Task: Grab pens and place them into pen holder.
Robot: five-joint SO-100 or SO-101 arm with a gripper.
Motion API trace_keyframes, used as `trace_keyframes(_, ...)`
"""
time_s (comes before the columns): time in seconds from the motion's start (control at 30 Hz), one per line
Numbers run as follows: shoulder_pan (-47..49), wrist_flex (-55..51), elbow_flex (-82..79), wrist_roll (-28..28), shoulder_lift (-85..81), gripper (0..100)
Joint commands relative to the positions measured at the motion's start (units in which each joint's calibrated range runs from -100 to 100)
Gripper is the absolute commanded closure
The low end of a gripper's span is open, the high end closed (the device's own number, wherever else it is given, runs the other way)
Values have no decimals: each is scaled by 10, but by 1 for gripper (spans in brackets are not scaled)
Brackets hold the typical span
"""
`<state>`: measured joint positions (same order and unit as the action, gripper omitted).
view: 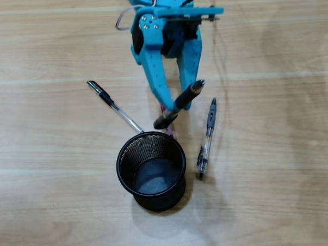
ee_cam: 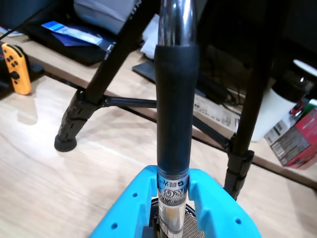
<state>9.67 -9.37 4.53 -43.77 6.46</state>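
My blue gripper (view: 175,105) is shut on a black-grip pen (view: 179,103) and holds it tilted just above the far rim of the black mesh pen holder (view: 151,171). In the wrist view the held pen (ee_cam: 174,109) rises up the middle between the blue fingers (ee_cam: 218,208), and the holder's mesh (ee_cam: 193,229) shows below. A clear pen with a black cap (view: 113,106) lies on the table to the left, its tip behind the holder's rim. Another dark clear pen (view: 206,138) lies to the right of the holder.
The wooden table (view: 275,167) extends on all sides. In the wrist view a black tripod's legs (ee_cam: 84,106) stand on the table ahead, with a yellow controller (ee_cam: 15,67), a red box (ee_cam: 297,139) and clutter beyond.
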Motion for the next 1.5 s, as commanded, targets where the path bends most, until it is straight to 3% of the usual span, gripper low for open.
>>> trace_keyframes(0.0, -24, 39, 4, -11, 13, 98)
trace_keyframes(0.6, -64, 195, 2, -69, 169, 97)
trace_keyframes(0.8, -65, 195, -16, -70, 169, 82)
trace_keyframes(0.87, -63, 195, -25, -70, 164, 82)
trace_keyframes(1.3, -77, 186, -243, -37, -49, 89)
trace_keyframes(1.47, -92, 84, -309, -24, -149, 89)
